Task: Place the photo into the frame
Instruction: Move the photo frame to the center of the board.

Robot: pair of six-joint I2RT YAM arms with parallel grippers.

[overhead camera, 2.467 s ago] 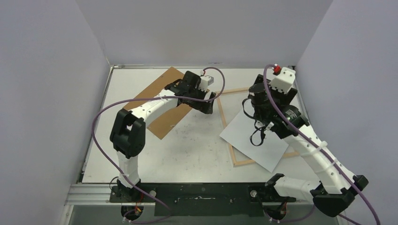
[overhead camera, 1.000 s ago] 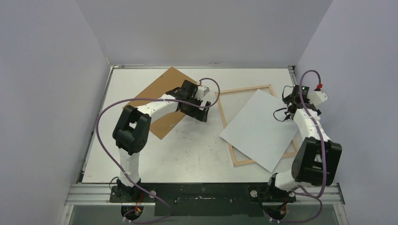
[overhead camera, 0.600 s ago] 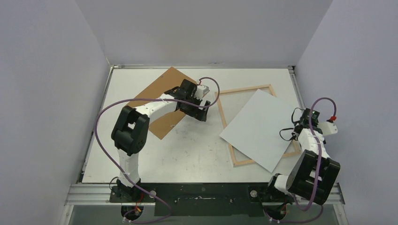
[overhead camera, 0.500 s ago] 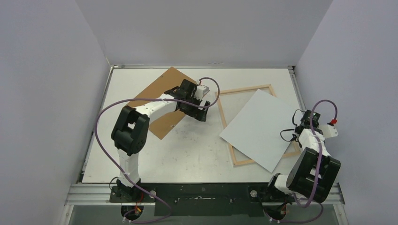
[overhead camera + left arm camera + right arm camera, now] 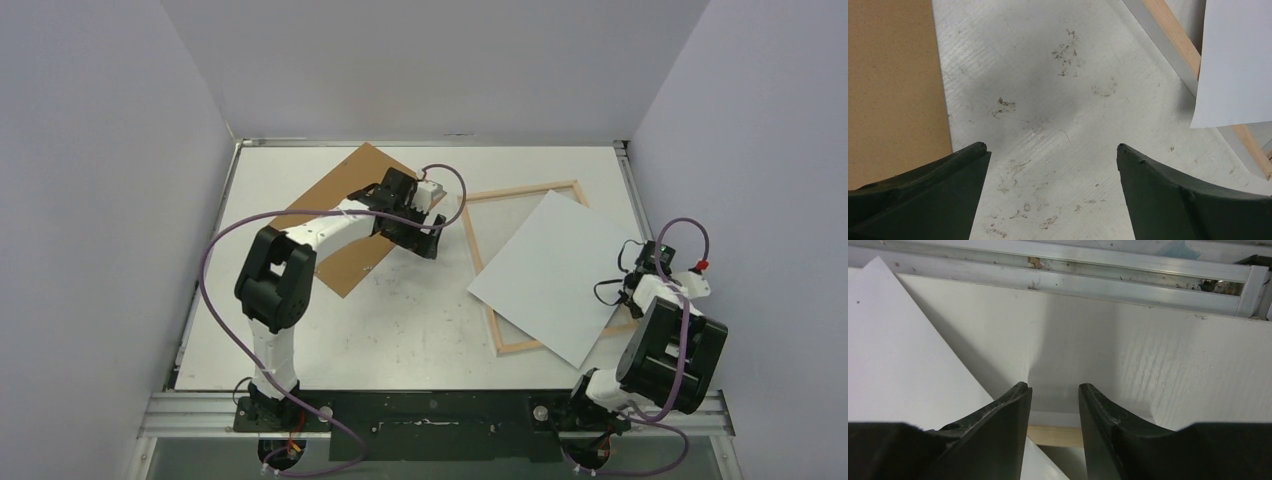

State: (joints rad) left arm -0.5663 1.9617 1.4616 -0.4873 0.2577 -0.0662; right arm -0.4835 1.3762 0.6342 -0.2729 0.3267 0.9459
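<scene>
In the top view we see the frame lying flat on the surface. The photo rests white side up across it and is not seated. The photo's long axis runs diagonally against the frame's bars. One corner overhangs the frame's near bar, another pokes past its left bar, and the right edge lies over its right bar. The right claw sits at that right bar, at the photo's edge, so we judge the right arm the nearer one for squaring the print. The left claw hovers just left of the frame's left bar, beside a brown fibreboard panel.

In the left wrist view, the left claw has its jaws spread wide over bare surface and grips nothing. The photo lies to its right, across the frame, with its corner apart from the fingers.

In the right wrist view, the right claw has its jaws a narrow gap apart with nothing between them. Through the gap we see surface and a strip of the frame. The photo lies off to one side of the claw, its edge disappearing behind one finger. We judge that the coming move must push the print toward the frame's middle.
</scene>
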